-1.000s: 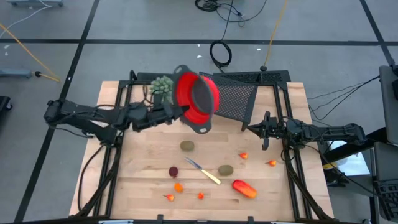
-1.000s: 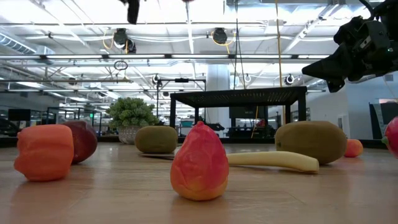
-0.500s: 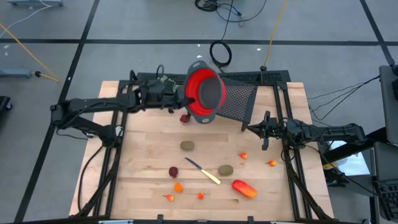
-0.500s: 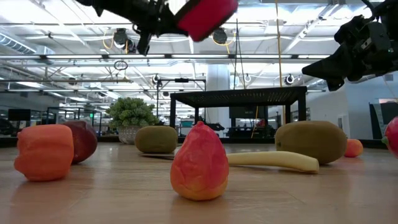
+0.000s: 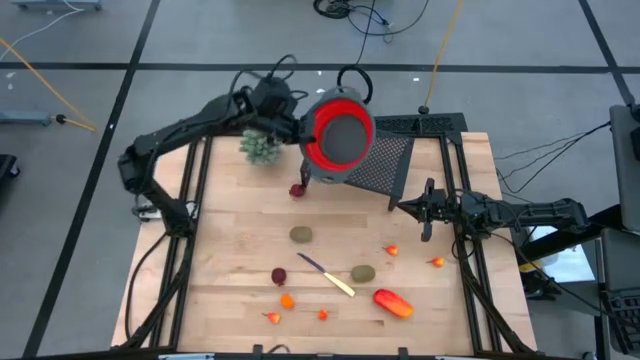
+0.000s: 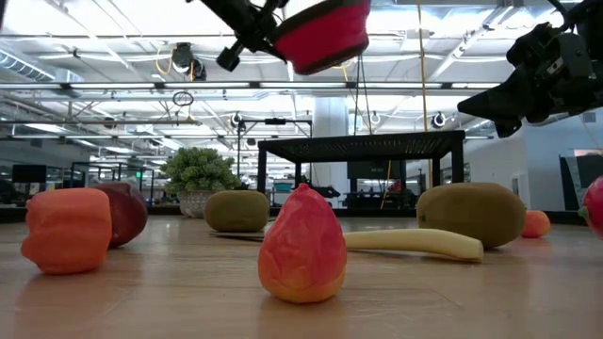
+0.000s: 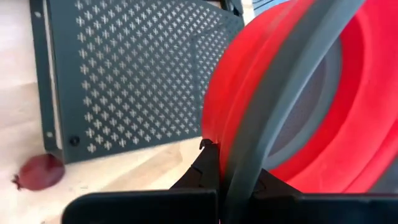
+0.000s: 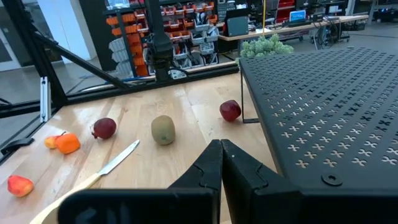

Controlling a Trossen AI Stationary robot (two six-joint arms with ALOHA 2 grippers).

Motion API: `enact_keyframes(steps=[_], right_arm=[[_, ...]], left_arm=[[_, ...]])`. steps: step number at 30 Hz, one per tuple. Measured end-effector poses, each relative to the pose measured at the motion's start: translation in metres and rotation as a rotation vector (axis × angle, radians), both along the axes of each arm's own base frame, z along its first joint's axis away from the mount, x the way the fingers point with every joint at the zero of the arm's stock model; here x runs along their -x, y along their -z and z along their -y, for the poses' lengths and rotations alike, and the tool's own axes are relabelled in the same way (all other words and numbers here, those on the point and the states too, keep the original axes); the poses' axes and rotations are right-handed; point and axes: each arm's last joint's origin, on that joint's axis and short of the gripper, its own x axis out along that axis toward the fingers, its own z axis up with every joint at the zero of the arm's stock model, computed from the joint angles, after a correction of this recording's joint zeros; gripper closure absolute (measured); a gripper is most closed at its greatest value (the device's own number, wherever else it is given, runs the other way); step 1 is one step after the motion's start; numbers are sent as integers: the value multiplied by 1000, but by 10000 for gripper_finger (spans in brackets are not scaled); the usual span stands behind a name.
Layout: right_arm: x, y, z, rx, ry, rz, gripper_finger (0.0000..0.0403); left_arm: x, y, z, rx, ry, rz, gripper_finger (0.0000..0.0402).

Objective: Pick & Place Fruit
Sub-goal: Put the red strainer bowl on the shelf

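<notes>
We see left gripper (image 5: 296, 128) clamped on grey rim of red bowl (image 5: 340, 136), held high over far side of table (image 5: 230, 250), above perforated dark rack (image 5: 385, 160). Small green plant (image 5: 260, 146) just left of bowl. Fruit on wood: dark red piece (image 5: 297, 190) near rack's left edge; kiwi (image 5: 301, 234) mid-table; second dark red piece (image 5: 279, 275); knife (image 5: 328, 274); second kiwi (image 5: 363, 272); long orange-red piece (image 5: 393, 302) near front. Right gripper (image 5: 427, 212) at right, fingers closed, holding nothing.
</notes>
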Motion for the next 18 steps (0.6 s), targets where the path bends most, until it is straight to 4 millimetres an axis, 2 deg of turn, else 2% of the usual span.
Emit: enact_keyframes(steps=[12, 18], right_arm=[[0, 0, 0, -2, 0, 0, 403], [0, 0, 0, -3, 0, 0, 403]], left_arm=[[-33, -15, -45, 4, 39, -106, 401], [-38, -3, -58, 49, 32, -195, 401]])
